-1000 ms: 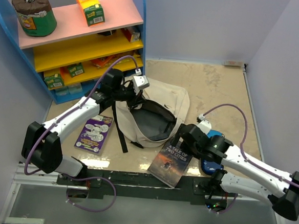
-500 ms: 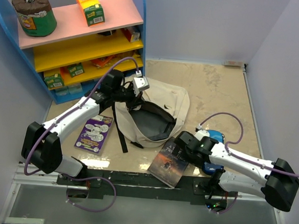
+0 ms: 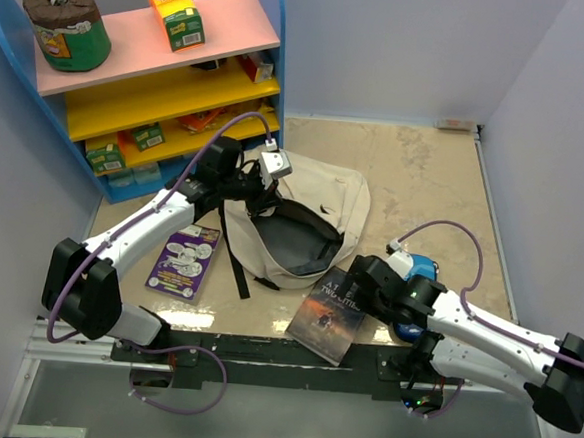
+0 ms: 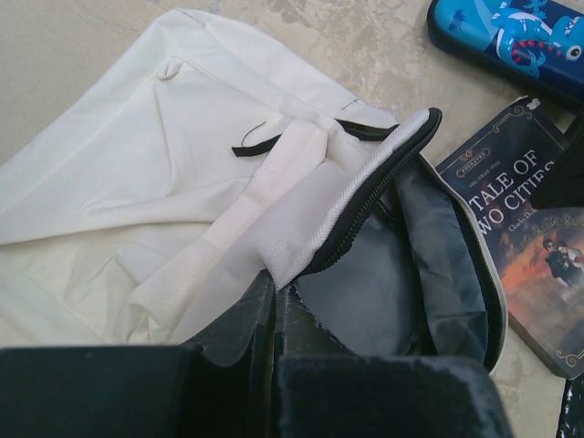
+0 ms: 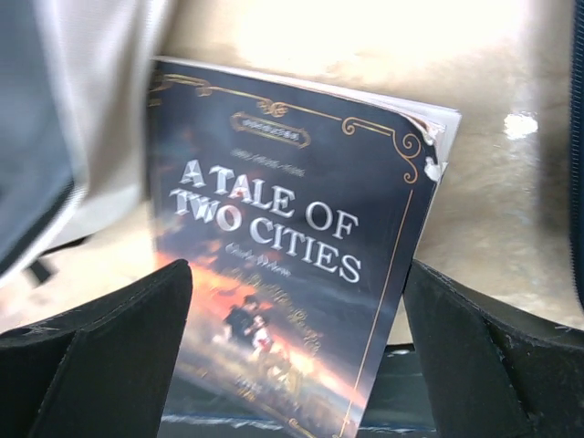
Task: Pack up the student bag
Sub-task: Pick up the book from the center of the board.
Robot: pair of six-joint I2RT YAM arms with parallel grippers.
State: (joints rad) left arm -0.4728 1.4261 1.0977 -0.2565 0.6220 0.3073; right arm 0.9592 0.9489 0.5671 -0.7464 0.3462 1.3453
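Note:
The student bag (image 3: 326, 193), beige with a dark lining, lies open in the middle of the table. My left gripper (image 3: 265, 190) is shut on the bag's zipper rim (image 4: 347, 205) and holds the flap up, so the grey inside (image 4: 383, 283) shows. A dark book, A Tale of Two Cities (image 3: 327, 319), lies flat just in front of the bag (image 5: 100, 100). My right gripper (image 5: 297, 351) hovers open over the book (image 5: 292, 237), one finger (image 5: 100, 356) on each side of its cover, touching nothing that I can see.
A blue pencil case (image 4: 516, 36) lies right of the book, partly under the right arm (image 3: 424, 265). A purple booklet (image 3: 184, 260) lies left of the bag. A coloured shelf unit (image 3: 161, 90) with boxes stands at the back left. The book's lower corner overhangs the table's near edge.
My right arm has been lowering its open gripper over the top of the book. The left arm and the bag have not moved.

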